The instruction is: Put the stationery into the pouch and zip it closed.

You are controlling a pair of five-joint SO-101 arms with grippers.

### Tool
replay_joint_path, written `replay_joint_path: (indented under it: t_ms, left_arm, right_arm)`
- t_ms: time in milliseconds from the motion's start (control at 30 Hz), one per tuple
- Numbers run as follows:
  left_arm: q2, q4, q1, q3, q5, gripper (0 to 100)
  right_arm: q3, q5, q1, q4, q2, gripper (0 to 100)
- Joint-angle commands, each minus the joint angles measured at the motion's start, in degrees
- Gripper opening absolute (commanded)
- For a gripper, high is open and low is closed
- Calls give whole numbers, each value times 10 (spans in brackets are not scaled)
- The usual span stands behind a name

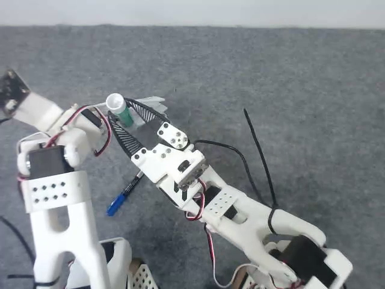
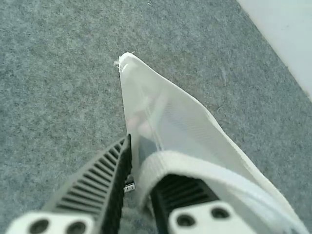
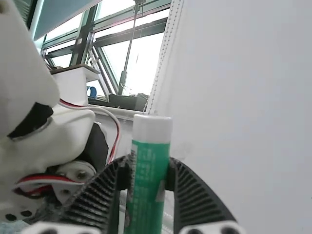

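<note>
My right gripper [image 3: 148,195] is shut on a green glue stick [image 3: 146,175] with a white cap, held upright. From above, the glue stick [image 1: 118,108] sticks up between the black fingers [image 1: 129,137] of that gripper, just beside the left arm's wrist [image 1: 81,129]. My left gripper [image 2: 141,185] is shut on the rim of a white mesh pouch [image 2: 170,122], which hangs lifted off the carpet. A corner of the pouch [image 1: 151,102] shows behind the glue stick. A stitched white backdrop [image 3: 234,97] stands behind the table. A blue pen [image 1: 124,194] lies on the carpet under the right arm.
Grey carpet [image 1: 289,78] covers the table, with open room at the back and right. A black cable [image 1: 258,156] trails across it near the right arm's base [image 1: 301,253]. The left arm's white base [image 1: 57,198] stands at the front left.
</note>
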Motion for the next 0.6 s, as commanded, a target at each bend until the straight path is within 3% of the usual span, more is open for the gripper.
replay_joint_path:
  t_ms: [0, 233, 567]
  left_arm:
    - [-33, -18, 4, -14, -11, 11]
    - [-33, -18, 4, -14, -11, 11]
    - [-33, -18, 4, -13, -11, 11]
  right_arm:
    - [-23, 11, 0, -36, -17, 6]
    - [-52, 11, 0, -65, -21, 6]
    - [-127, 9, 10, -95, 95, 6]
